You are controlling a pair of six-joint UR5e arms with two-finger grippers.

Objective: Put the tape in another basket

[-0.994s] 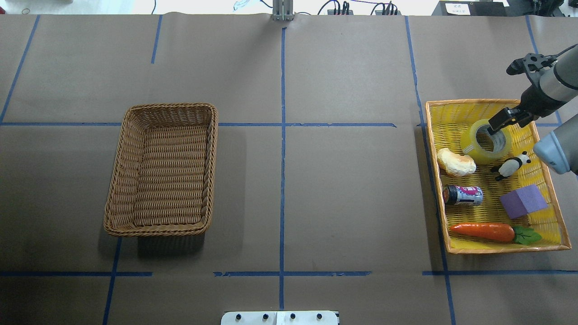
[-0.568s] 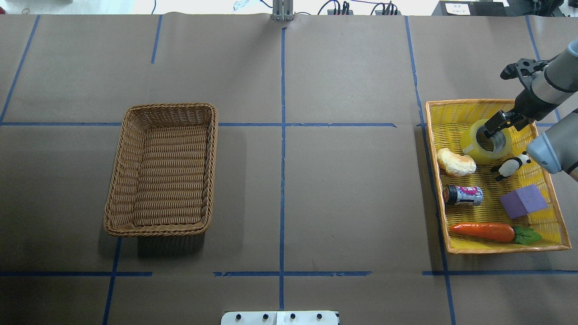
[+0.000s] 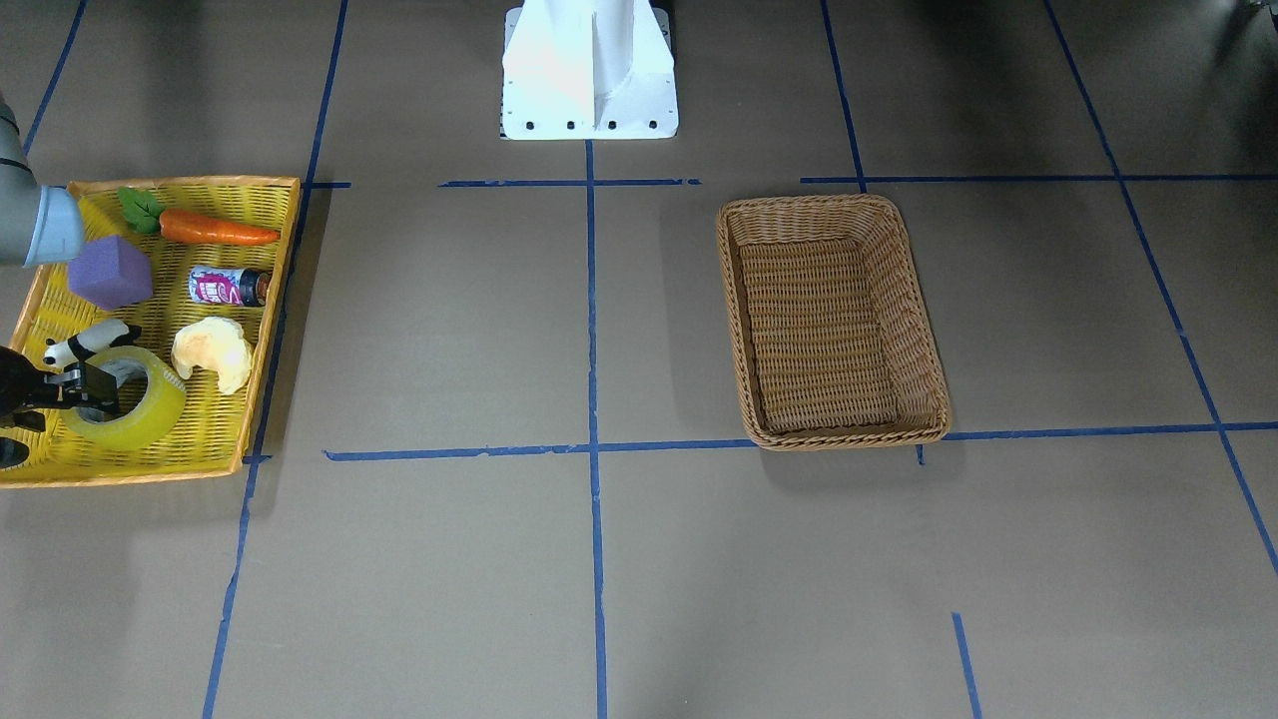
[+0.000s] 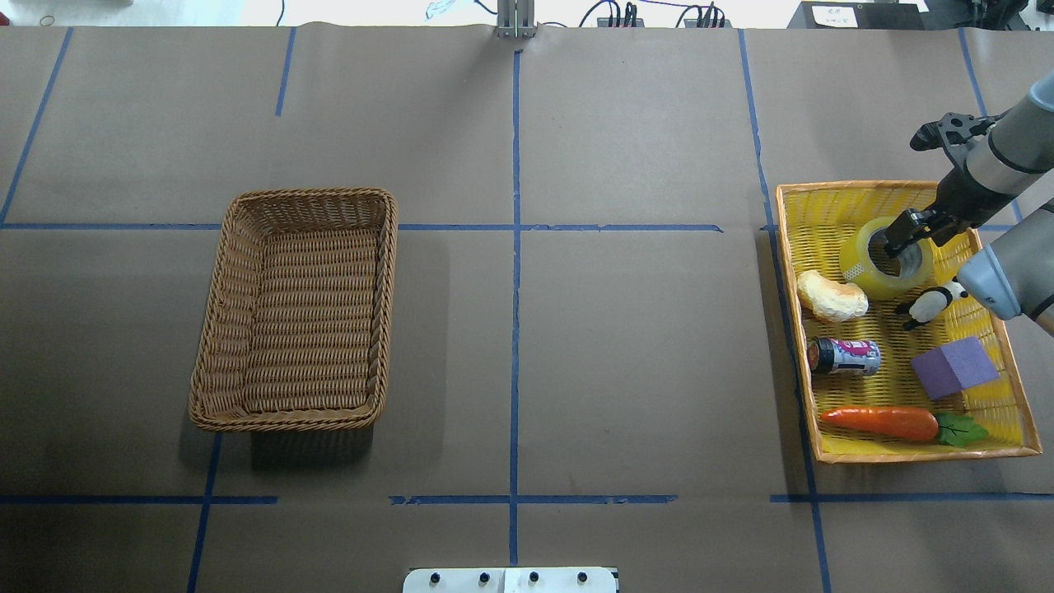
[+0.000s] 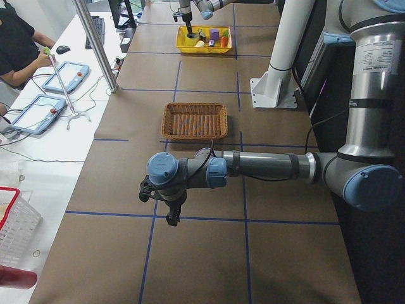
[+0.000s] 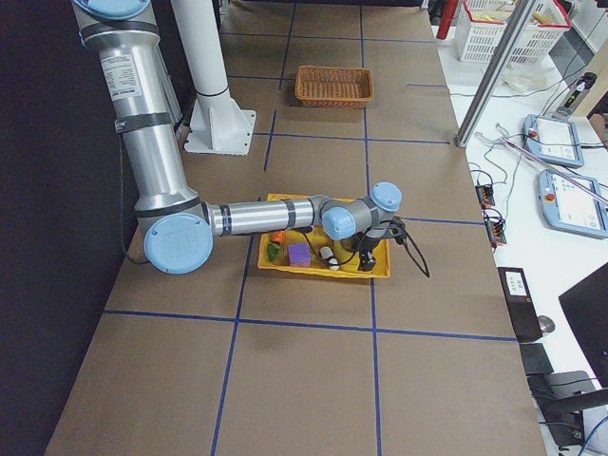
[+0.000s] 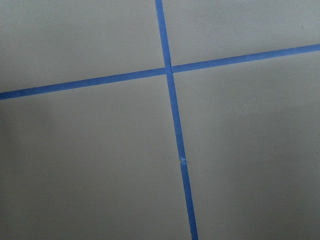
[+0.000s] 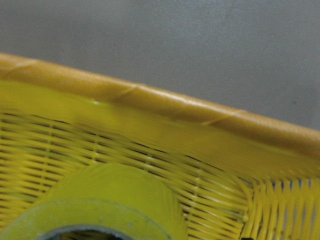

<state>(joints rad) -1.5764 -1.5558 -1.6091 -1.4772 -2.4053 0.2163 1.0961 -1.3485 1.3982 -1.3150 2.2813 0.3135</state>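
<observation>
The wide roll of translucent yellow-green packing tape (image 4: pixel 871 284) is lying flat inside the shallow yellow woven tray with the orange rim (image 4: pixel 856 186), up at the tray's end farthest from the robot. The right gripper (image 4: pixel 902 237) hangs right over it. One finger dips into the grey-white core and the jaws look spread, not pinching anything as far as I can see. Same tray, just beside the roll: a pale yellow croissant-shaped toy (image 4: pixel 832 296) and a little black-and-white panda figure (image 4: pixel 930 303). Further toward the tray's near end you get a small printed can on its side (image 4: pixel 844 356) and a purple foam cube (image 4: pixel 953 368), then an orange toy carrot with green leaves (image 4: pixel 881 422) along the near rim. The deep brown wicker basket (image 4: pixel 309 194) sits well apart from the tray, over on the robot's left side of the brown-paper table with blue tape lines (image 4: pixel 626 329). The left gripper (image 5: pixel 171 218) hovers over bare paper, further from the tray than the basket is. Can't tell how its jaws stand.
</observation>
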